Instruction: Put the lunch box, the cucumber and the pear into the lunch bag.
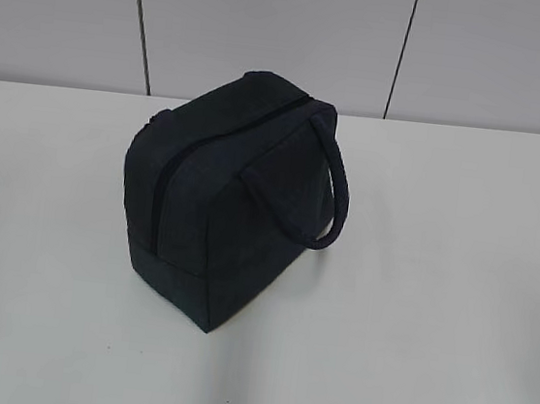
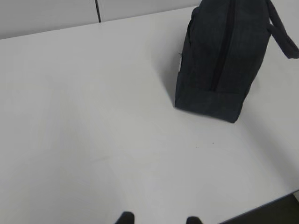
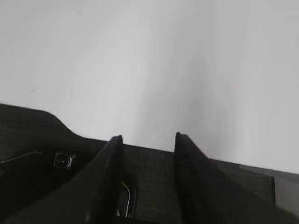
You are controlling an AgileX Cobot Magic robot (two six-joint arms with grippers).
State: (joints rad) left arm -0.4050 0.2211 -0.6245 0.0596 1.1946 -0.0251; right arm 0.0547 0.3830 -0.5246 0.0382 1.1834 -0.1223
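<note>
The dark navy lunch bag stands upright in the middle of the white table, zipper shut, one loop handle hanging at its right side. It also shows in the left wrist view at the upper right. The lunch box, the cucumber and the pear are out of view. Neither gripper shows in the exterior view. My left gripper is open and empty over bare table near the front edge, well short of the bag. My right gripper is open and empty above a dark base at the table's edge.
The white table spreads wide on both sides of the bag. A grey panelled wall stands behind it. The table's front edge shows in the left wrist view. A dark base lies under my right gripper.
</note>
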